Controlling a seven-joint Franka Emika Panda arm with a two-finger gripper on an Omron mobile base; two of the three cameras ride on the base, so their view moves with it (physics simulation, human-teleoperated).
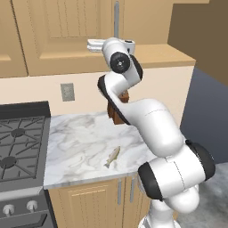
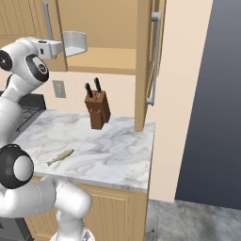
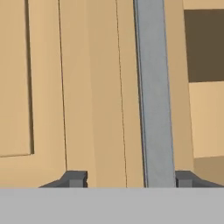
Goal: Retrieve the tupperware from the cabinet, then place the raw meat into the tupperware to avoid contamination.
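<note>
The white rectangular plastic tupperware sits on the shelf of the light-wood upper wall cabinet, at its left side behind the edge of the left door, in the right base view; the right door there stands swung open, while the left door looks closed. The two-finger gripper is up at that left door, its dark fingertips spread wide either side of the long vertical silver bar handle with nothing clamped, the handle lying nearer the right tip than the left. The main risk, as I judge it, is an off-centre close: one finger meets the bar first, pushes the hand sideways, and the grip slips when the door is pulled. A pull not following the hinge arc could also drag the fingers off the handle. The tub stands very near the wrist, so a wide swing might knock it along the shelf. Down on the white marble counter, the small slender silvery-tan fish lies near the front edge, well clear of the brown wooden knife block at the far side.
</note>
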